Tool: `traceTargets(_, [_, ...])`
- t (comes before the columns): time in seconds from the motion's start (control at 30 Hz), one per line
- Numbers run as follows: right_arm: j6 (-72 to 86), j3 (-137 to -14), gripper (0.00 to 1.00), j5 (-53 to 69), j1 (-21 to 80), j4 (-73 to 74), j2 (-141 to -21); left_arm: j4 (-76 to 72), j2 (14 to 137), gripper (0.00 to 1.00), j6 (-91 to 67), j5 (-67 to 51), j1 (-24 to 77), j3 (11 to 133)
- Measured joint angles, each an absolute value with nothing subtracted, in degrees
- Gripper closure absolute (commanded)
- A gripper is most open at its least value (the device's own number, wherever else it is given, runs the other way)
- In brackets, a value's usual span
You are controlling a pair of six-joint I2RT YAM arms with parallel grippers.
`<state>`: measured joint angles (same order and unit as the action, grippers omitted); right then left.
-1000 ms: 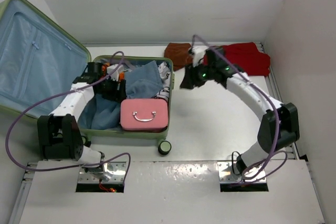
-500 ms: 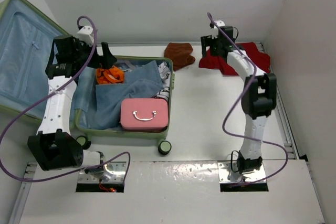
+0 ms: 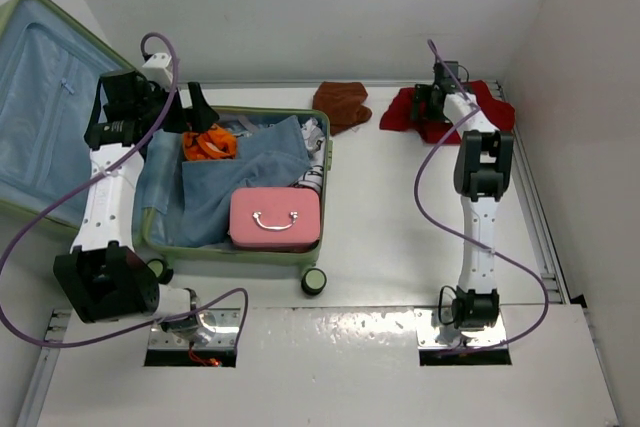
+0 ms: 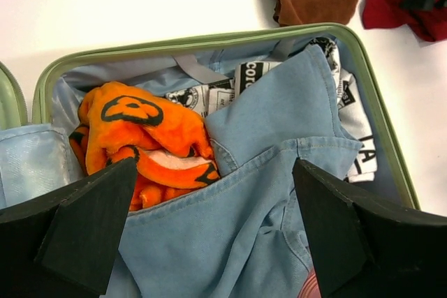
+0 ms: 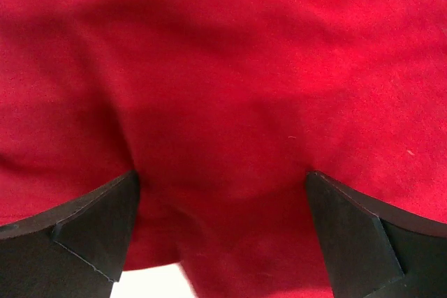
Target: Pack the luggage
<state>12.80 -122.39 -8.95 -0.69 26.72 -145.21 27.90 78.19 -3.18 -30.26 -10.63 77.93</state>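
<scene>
The right pincer [image 3: 437, 107] hangs at full reach with its jaws apart and nothing between them. The red cloth [image 5: 223, 88] lies straight below, filling the wrist view from finger to finger. A sliver of bare table [image 5: 147, 287] shows just on the near side of the gap. Whether the tips already touch the fabric I cannot tell.

From above, the cloth [image 3: 490, 97] is a crumpled heap with its long side running across the pincer, left to right. The pincer sits over the left part of it, so a straight drop and a close should catch a fold.

The luggage [image 3: 240, 259] lies well off to this pincer's left, across the open table, its lid propped up on the far side from it. A brown cloth [image 3: 342, 104] sits between the two, just beside the luggage rim.

The left pincer [image 3: 190, 107] is also apart and empty. It hovers over the luggage's far corner, with the orange garment [image 4: 143, 134] and denim shirt [image 4: 279, 130] directly beneath. The pink case [image 3: 275, 217] lies on its near side.

The right arm is plainly the nearer one for the red cloth. After the grasp comes a long carry leftward over the rim [image 4: 209, 36].
</scene>
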Motion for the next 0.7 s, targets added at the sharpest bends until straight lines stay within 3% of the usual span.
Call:
traceTargets(0.17, [13.3, -124.3, 0.02, -8.1, -1.9, 31.1, -146.4, 28.0, 79.4, 0.00, -3.8, -30.6, -11.0, 78.1])
traceTargets(0.27, [12.8, -124.4, 0.37, -8.1, -1.3, 31.7, -146.5, 28.5, 81.1, 0.00, -4.1, -30.9, -11.4, 78.7])
traceTargets(0.3, [12.7, -124.4, 0.66, -8.1, -0.9, 31.9, -146.5, 28.8, 81.5, 0.00, -4.2, -31.1, -11.7, 78.7])
traceTargets(0.4, [11.5, -125.6, 0.98, -9.1, 0.4, 33.2, -147.0, 29.9, 82.0, 0.00, -4.5, -31.5, -12.6, 78.7])
traceTargets(0.57, [10.0, -126.5, 1.00, -8.9, 1.4, 35.1, -147.2, 30.6, 82.0, 0.00, -4.8, -32.3, -13.4, 78.9])
traceTargets(0.7, [12.0, -127.6, 1.00, -1.8, 1.0, 37.9, -146.7, 30.9, 82.0, 0.00, -4.8, -33.0, -13.6, 79.0])
